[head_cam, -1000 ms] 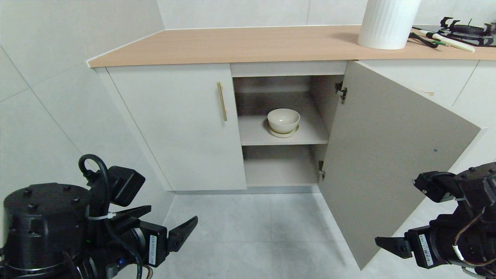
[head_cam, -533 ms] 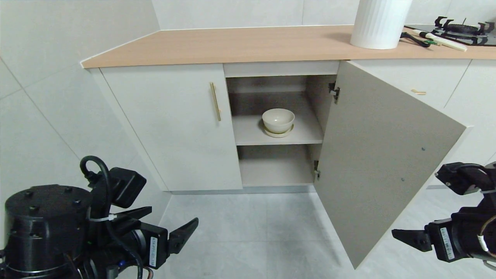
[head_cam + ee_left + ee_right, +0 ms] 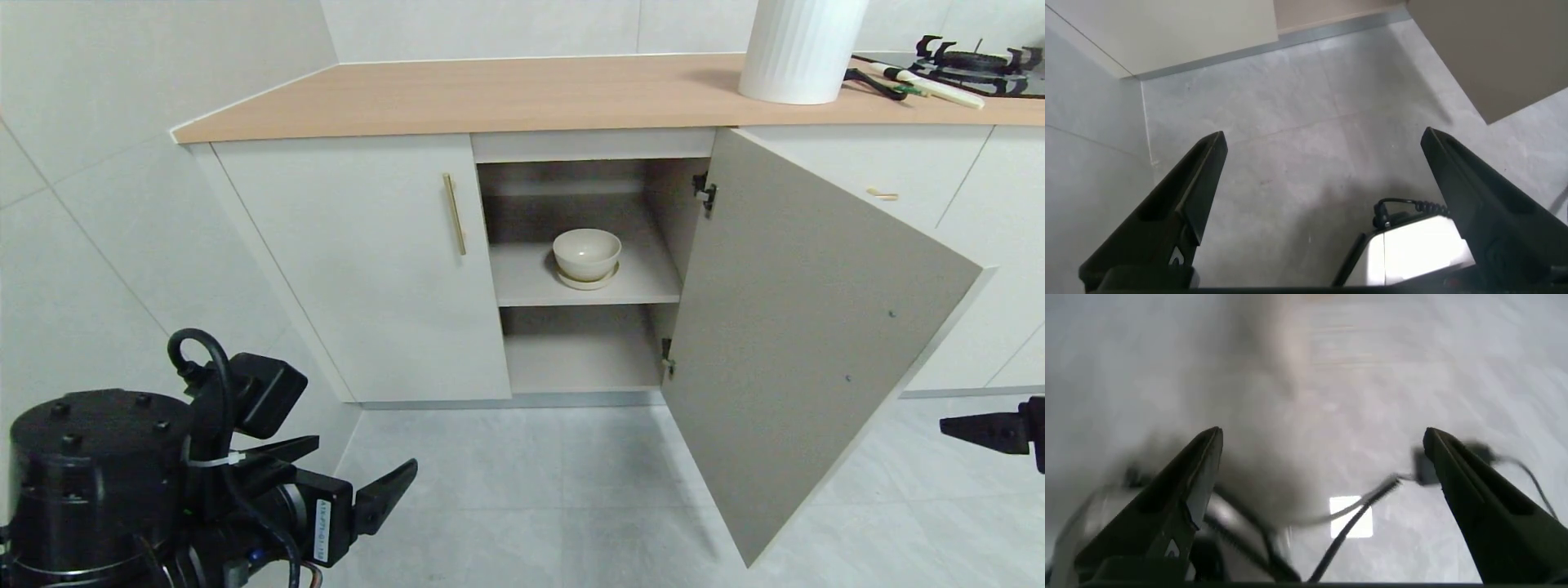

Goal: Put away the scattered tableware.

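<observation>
Grey floor tiles (image 3: 522, 490) run along the near edge of the head view. Low at 7 o'clock the left gripper (image 3: 365, 453) hangs over them with its fingers spread wide and nothing between them; the left wrist view gives the same gap (image 3: 1324, 135) above bare tile. At 4 o'clock, by the edge, one black finger (image 3: 980, 430) of the right gripper points inward. In the right wrist view that gripper (image 3: 1323, 433) is also spread apart and holds nothing.

Farther back, toward 3 o'clock from centre, the open cabinet door (image 3: 808, 327) swings out over the floor. Behind it the cabinet shows two shelves. On the upper shelf (image 3: 531, 282), just above centre, a cream bowl (image 3: 586, 252) sits upright on a small plate (image 3: 586, 283). The closed door (image 3: 359, 261) at 9 o'clock of the bowl carries a slim brass handle (image 3: 454, 214).

Farthest off, the wooden countertop (image 3: 490, 94) spans 12 o'clock. A white ribbed container (image 3: 800, 49) stands on it at 1 o'clock, with utensils (image 3: 927, 84) and a stove burner (image 3: 971, 61) at 2 o'clock.
</observation>
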